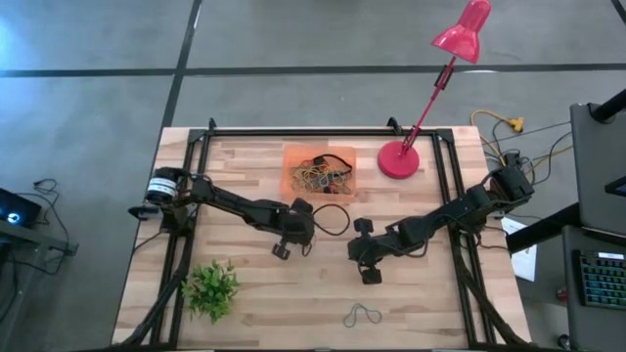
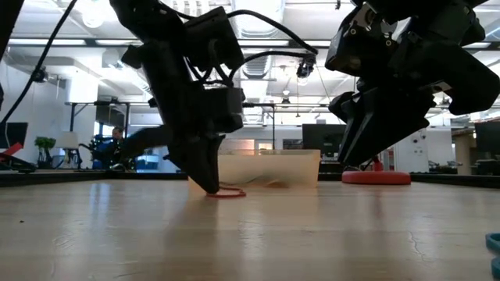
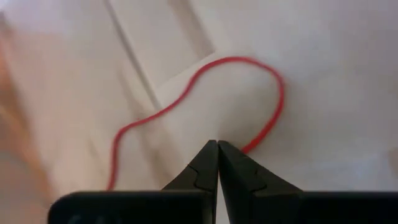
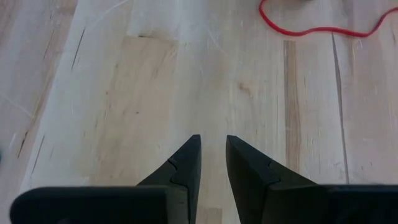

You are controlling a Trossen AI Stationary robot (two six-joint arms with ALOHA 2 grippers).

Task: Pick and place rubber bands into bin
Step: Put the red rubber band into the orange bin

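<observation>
A red rubber band (image 3: 236, 60) lies flat on the wooden table in front of the orange bin (image 1: 293, 156), and shows in the low view too (image 2: 231, 193). My left gripper (image 3: 217, 144) is shut, its tips down on the table at this band (image 2: 211, 187). The bin (image 2: 269, 168) holds a tangle of several coloured bands (image 1: 323, 176). A greyish band (image 1: 362, 314) lies alone near the near edge. My right gripper (image 4: 213, 140), slightly open, hovers above bare wood right of the red band (image 4: 311, 29). My left gripper moves with the red rubber band in its shut tips, slanting, with its fingertips on the tabletop. The band's strand (image 3: 252, 144) runs in behind one finger just beside the shut tips, and that finger hides the place of contact. The loop still lies slack and flat on the table.
A red desk lamp stands with its round base (image 1: 398, 159) right of the bin. A small green plant (image 1: 210, 286) sits at the near left. Black frame rails run along the left, right and far table edges. Bare wood lies between the two grippers and toward the near edge.
</observation>
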